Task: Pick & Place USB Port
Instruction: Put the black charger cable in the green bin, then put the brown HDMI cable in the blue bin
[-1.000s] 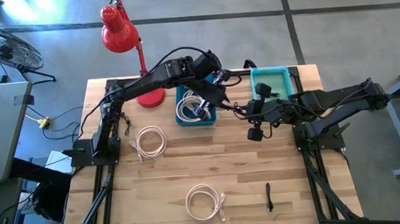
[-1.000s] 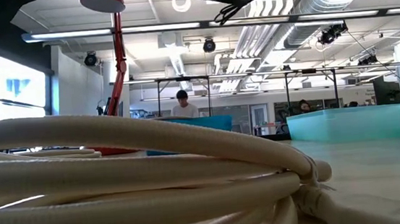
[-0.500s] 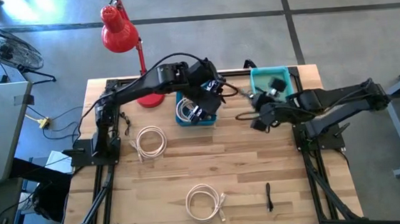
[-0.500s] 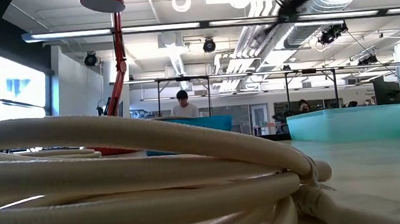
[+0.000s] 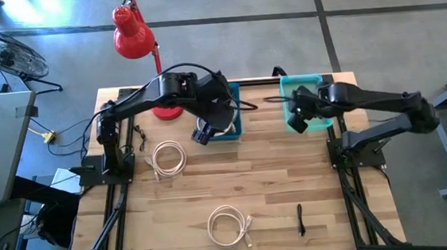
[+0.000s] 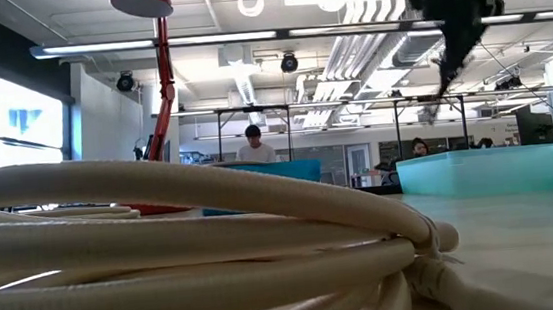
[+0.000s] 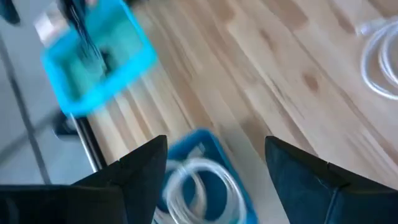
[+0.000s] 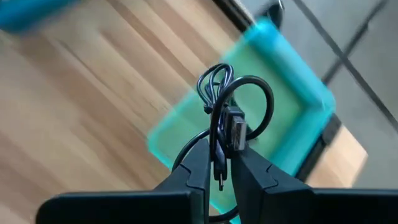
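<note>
Here, a coiled black USB cable (image 8: pixel 231 118) is pinched by the right pincer (image 8: pixel 219 163) above the teal bin (image 8: pixel 305 106); the left pincer (image 7: pixel 214 165) is spread over the blue bin (image 7: pixel 208 140).

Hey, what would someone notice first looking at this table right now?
The right gripper, shut on a black USB cable, hangs over the teal bin at the table's far right. The left gripper, open, hovers above the blue bin holding a white cable coil.
</note>
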`<act>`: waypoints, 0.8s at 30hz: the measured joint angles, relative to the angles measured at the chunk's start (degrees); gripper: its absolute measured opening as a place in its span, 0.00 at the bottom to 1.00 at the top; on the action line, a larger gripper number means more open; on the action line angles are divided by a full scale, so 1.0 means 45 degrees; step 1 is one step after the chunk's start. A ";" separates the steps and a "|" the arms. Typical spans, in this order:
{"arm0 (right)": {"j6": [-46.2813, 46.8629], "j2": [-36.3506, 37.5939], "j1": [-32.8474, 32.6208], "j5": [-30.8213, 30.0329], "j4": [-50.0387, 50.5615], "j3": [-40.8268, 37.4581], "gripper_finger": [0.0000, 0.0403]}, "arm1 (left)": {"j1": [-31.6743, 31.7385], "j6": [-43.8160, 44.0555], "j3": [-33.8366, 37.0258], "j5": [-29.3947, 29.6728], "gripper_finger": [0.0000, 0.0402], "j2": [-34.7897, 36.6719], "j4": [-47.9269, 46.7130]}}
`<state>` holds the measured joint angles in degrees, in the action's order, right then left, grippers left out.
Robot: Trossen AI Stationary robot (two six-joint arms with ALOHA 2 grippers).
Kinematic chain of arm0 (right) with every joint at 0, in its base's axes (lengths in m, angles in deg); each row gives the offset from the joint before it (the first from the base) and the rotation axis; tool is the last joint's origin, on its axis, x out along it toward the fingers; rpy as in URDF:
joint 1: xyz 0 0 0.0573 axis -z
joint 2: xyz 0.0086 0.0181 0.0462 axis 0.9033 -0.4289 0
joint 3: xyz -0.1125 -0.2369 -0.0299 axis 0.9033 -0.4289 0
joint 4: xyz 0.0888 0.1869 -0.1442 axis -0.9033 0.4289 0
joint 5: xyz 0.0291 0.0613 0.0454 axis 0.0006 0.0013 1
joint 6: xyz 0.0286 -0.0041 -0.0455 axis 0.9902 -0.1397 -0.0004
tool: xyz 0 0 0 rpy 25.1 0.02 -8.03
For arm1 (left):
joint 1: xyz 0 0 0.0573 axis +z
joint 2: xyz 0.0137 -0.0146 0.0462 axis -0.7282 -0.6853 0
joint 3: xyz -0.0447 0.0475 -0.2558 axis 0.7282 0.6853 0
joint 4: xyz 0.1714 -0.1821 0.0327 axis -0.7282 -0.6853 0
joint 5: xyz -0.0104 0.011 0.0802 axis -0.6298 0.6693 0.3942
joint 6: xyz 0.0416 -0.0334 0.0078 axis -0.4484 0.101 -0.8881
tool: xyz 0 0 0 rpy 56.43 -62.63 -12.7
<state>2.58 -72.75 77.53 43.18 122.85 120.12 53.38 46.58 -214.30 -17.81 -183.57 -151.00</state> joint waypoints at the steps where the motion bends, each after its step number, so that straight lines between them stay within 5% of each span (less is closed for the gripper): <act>1: -0.0169 0.0000 0.0409 0.0113 0.0010 -0.0256 0.08 | -0.0013 0.0293 0.0001 0.0206 0.66 0.0010 -0.0239; 12: -0.3092 -0.0005 0.3868 0.0963 -0.3791 -0.3847 0.08 | -0.0174 0.2262 0.0006 0.2668 0.66 0.0011 -0.1876; 24: -0.3787 -0.0005 0.4241 -0.0475 -0.4933 -0.4313 0.62 | -0.0802 0.2768 0.0011 0.3458 0.66 0.0011 -0.2329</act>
<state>-14.46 -72.77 96.61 41.04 100.65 100.71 49.77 59.03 -214.25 -2.25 -183.52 -161.48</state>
